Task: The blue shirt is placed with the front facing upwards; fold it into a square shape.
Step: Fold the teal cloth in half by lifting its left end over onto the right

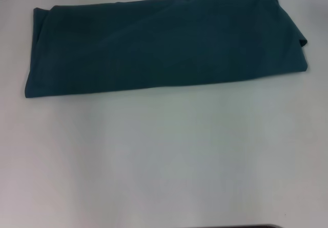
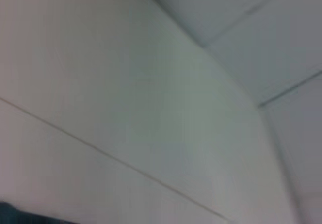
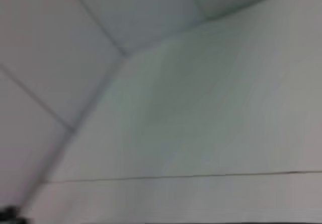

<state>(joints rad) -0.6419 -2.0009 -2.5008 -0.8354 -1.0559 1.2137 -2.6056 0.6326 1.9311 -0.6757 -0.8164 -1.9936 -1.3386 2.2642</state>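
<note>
Neither gripper visible in any view; finger state cannot be told. Blue shirt (image 1: 164, 43) lies folded into a long band, plain side up, at 12 o'clock on white table (image 1: 164, 161). Wrist views: blurred pale panels.

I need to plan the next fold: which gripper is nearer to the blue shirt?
Cannot tell: neither left nor right gripper shows in any view. The blue shirt lies folded into a long band on the white table, and both wrist views show only pale surfaces.

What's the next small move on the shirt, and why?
Probably bring one short end across onto the other. The blue shirt lies on the white table as a long, wide band, plain side up, far from square. Neither hand shows in any view, so they must reach in first.
</note>
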